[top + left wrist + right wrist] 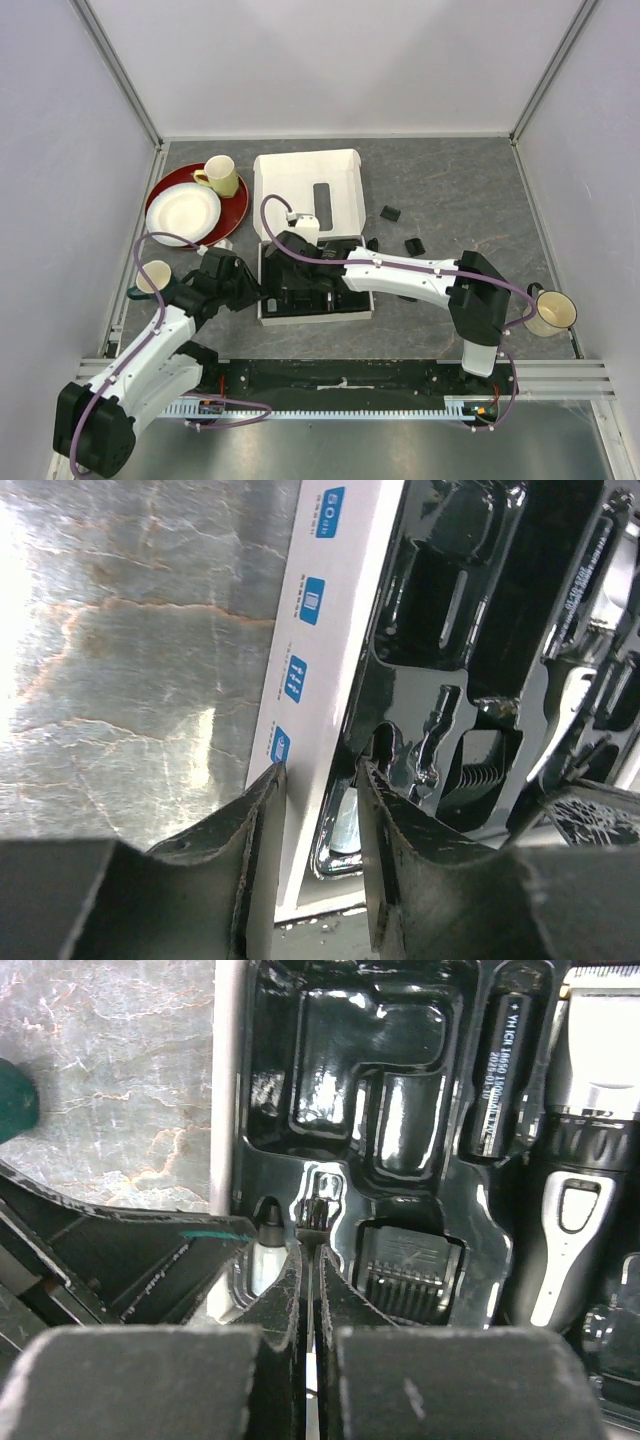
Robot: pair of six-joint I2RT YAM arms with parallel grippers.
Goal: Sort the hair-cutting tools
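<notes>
Black moulded plastic fills the white box (300,180) in the middle of the grey table (460,190), and both arms are working at that box. The left gripper (318,775) straddles the box's left wall, one finger outside against the white card and the other inside, over the rim of the black tray (340,1040). The fingers are partly drawn in around the wall, but I cannot tell whether they actually clamp it. The right gripper (310,1255) reaches into the box just inside that same wall. Its fingers are pressed together on a small black brush, and the tips are low over a small slot of the tray. A comb attachment (408,1272) sits in its pocket just beside those tips, on the side away from the wall. Further from the wall a black cylinder (508,1070) lies in a groove, and beyond it the clipper (590,1150), black and silver, rests lengthwise in its own slot, well clear of both grippers. Two loose combs (390,213) lie on the table off the box's right side, apart from each other and from the arms.
</notes>
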